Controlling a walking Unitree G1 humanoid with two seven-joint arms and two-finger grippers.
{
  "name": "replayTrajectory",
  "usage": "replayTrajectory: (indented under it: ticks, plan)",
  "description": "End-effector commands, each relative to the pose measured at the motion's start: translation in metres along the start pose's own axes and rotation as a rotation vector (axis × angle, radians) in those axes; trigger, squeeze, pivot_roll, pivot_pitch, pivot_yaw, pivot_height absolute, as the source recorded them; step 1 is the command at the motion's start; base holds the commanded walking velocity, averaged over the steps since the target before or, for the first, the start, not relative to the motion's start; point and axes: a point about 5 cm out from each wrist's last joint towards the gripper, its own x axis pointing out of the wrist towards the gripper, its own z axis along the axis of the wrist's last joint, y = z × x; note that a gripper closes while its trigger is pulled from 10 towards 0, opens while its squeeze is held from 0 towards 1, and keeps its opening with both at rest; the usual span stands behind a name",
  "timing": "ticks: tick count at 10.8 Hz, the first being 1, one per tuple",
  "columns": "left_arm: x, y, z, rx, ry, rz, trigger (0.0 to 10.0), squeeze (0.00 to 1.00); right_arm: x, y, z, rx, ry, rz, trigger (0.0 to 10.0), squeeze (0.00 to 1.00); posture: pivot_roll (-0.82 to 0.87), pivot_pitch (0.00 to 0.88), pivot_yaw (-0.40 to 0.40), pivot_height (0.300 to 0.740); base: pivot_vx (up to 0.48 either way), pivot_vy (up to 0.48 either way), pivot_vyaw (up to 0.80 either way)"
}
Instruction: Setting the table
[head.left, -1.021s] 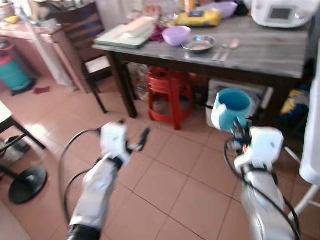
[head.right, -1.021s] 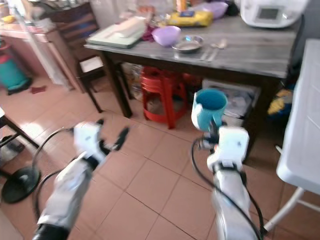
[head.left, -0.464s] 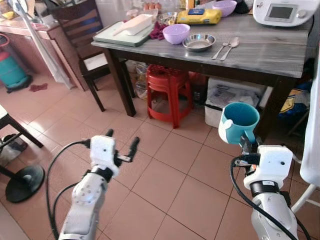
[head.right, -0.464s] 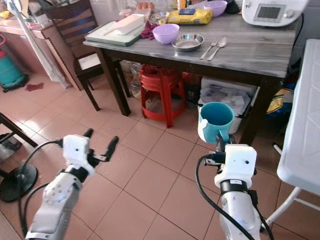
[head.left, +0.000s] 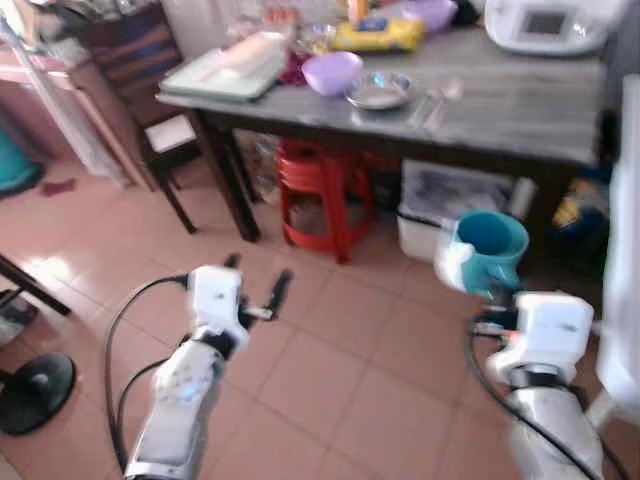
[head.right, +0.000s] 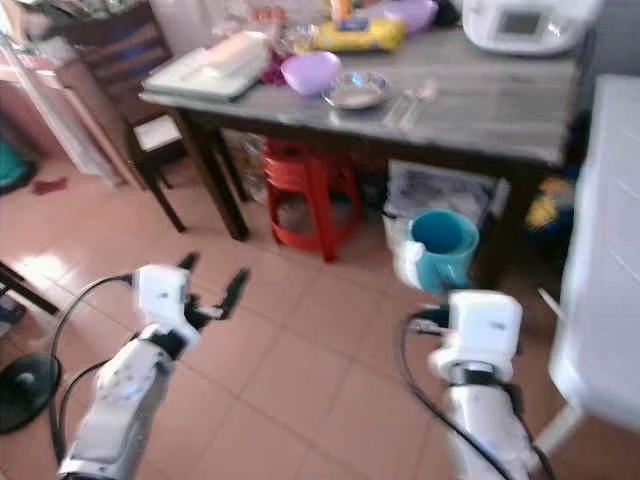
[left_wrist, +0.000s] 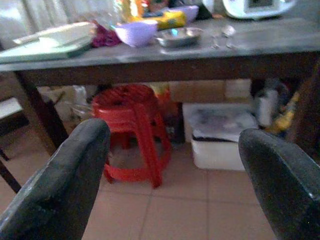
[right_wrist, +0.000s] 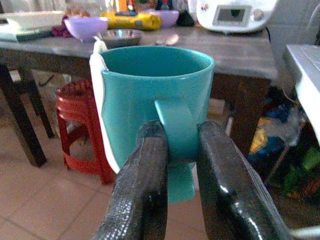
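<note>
So far the table setting looks only partly done. From left to right: the left gripper (head.left: 256, 291) hangs over the tiled floor with its two fingers spread wide and nothing between them. Beyond it stands the grey table (head.left: 520, 105), not yet reached. On it, from the left, lie one pale tray (head.left: 222, 70), one lilac bowl (head.left: 334, 72), one steel dish (head.left: 379, 92) and what looks like two pieces of cutlery (head.left: 436, 102), blurred. Farther back sit a yellow packet (head.left: 377, 34), a second lilac bowl (head.left: 430, 13) and one white appliance (head.left: 546, 24). One stack of red stools (head.left: 321, 184) stands under the table. On the right, the right gripper (right_wrist: 181, 150) pinches the handle of one teal mug (right_wrist: 150, 95), carried upright above the floor. Judging from this, the mug has yet to be placed beside the dish.
</note>
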Motion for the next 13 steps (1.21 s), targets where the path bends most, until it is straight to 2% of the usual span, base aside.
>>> replayTrajectory:
  ticks: [1, 3, 10, 13]
  plan:
    - [-0.0048, 0.0107, -0.002, 0.012, 0.02, 0.027, 10.0, 0.0, 0.001, 0.0126, 0.0079, 0.036, -0.031, 0.042, 10.0, 0.0, -0.13, 0.074, 0.147, 0.74, 0.352, 0.0, -0.8]
    - [-0.0038, 0.0094, -0.0019, 0.01, 0.018, 0.023, 10.0, 0.0, 0.0023, 0.015, 0.0085, 0.038, -0.033, 0.048, 10.0, 0.0, -0.13, 0.072, 0.147, 0.74, 0.347, 0.0, -0.8]
    - [-0.0001, 0.0039, -0.0022, 0.004, 0.016, 0.009, 10.0, 0.0, 0.0068, 0.0167, 0.0128, 0.009, -0.055, 0.062, 10.0, 0.0, -0.13, 0.072, 0.144, 0.74, 0.349, 0.0, 0.0]
    - [0.0004, 0.0026, -0.003, -0.003, 0.018, 0.009, 10.0, 0.0, 0.0079, 0.0174, 0.0131, 0.003, -0.058, 0.064, 10.0, 0.0, -0.13, 0.072, 0.141, 0.74, 0.328, 0.0, 0.5]
